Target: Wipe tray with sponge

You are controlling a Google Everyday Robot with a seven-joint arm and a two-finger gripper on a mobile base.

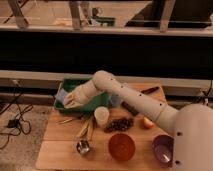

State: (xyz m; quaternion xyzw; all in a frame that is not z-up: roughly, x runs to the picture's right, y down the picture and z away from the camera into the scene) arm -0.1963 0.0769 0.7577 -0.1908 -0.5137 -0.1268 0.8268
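The green tray (76,83) lies at the back left of the wooden table (55,150). My gripper (68,102) is at the end of the white arm (125,95), which reaches from the right across the tray. It sits low over the tray's left part. Its cream-yellow fingers (73,100) are shut on the small pale blue sponge (60,95). The sponge sticks out to the left by the tray's left rim. The arm hides much of the tray's floor.
A white cup (101,116) stands just in front of the tray and a blue-grey cup (116,101) is by its right end. In front are an orange-red bowl (122,146), a purple bowl (162,147), a metal spoon (83,146), dark fruit (118,124) and yellow pieces (87,129).
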